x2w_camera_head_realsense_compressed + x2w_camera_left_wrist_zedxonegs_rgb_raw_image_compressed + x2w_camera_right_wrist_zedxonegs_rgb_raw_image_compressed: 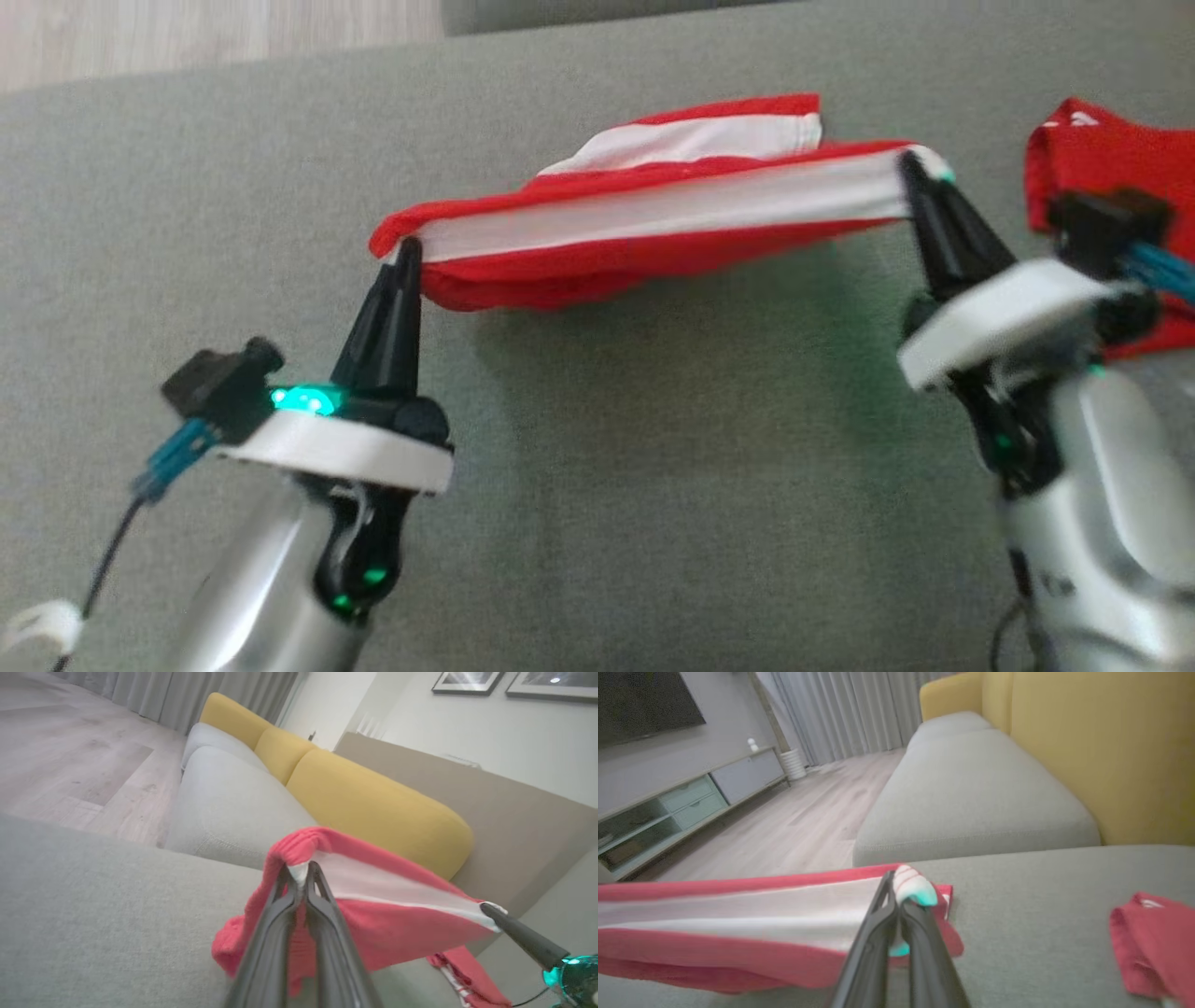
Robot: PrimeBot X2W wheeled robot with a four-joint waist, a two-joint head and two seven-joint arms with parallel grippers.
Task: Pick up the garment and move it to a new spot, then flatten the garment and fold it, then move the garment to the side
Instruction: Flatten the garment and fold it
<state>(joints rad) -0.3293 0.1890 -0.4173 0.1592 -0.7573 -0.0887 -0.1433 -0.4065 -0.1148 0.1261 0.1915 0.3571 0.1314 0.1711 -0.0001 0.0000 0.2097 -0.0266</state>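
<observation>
Two ends pinched: left gripper fingers, right gripper fingers clamp garment; long axis left-right.

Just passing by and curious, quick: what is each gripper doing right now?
Left gripper: closed, holding one end of the red and white garment.
Right gripper: closed, holding the garment's other end.

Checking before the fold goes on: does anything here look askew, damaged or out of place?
Nothing looks damaged. The red and white garment hangs bunched, not flat, stretched between the left gripper and the right gripper above the grey cushion. A second red cloth lies crumpled to its right.
</observation>
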